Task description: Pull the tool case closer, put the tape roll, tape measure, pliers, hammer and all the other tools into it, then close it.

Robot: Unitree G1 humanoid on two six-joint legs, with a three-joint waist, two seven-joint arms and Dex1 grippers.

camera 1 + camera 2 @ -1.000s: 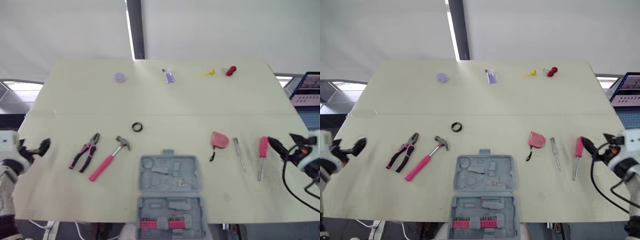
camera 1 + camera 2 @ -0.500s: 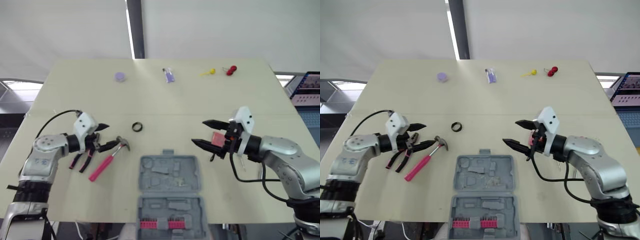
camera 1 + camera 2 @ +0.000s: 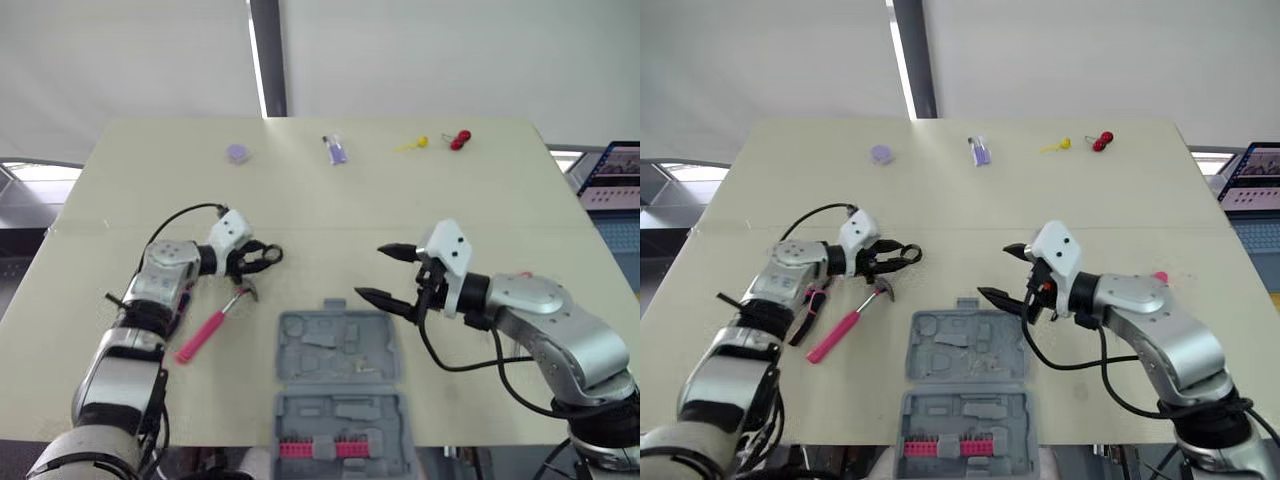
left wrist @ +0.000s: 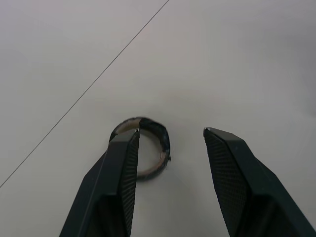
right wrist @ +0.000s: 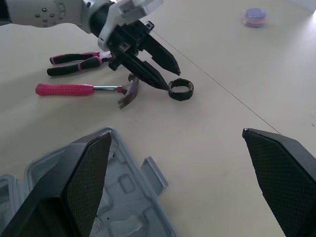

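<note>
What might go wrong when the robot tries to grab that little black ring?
The black tape roll lies off-centre in the open left gripper, under one finger, so closing might flick it away instead of pinching it. The open right gripper hovers near the grey plastic tool case; it might bump it.

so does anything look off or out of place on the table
Nothing spilled or broken. One oddity: the left claw is open but off-centre on the tape roll; the roll sits by one fingertip, not in the gap.
</note>
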